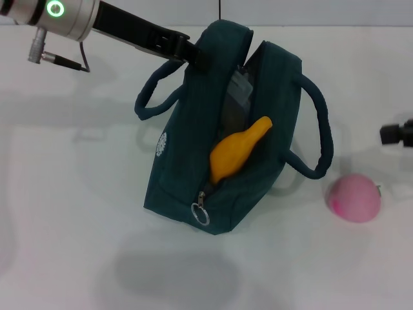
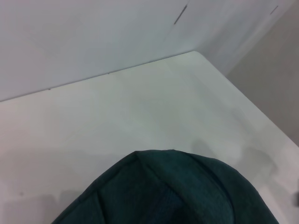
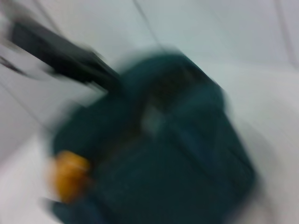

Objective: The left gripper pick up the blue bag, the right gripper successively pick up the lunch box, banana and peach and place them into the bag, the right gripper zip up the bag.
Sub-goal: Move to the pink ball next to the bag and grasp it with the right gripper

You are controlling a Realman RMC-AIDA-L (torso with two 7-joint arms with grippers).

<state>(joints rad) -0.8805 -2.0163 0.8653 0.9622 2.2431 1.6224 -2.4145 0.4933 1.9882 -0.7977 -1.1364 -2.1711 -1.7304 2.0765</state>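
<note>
1. At frame centre sits the blue bag (image 1: 222, 139), unzipped, with the banana (image 1: 237, 154) poking out of its mouth.
2. From upper left, the left gripper (image 1: 190, 55) is clamped on the bag's top edge, presumably propping it open.
3. Lower right on the counter (image 1: 77, 226), the peach (image 1: 353, 197) waits (still unpacked).
4. The right gripper (image 1: 395, 132) is cut off at the right edge; I cannot tell its state.

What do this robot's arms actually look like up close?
The left arm has a silver-grey cylindrical segment with a glowing green ring light, a small metal plug with a thin black cable, then a black end effector. Only a black tip of the right end effector shows.
</note>
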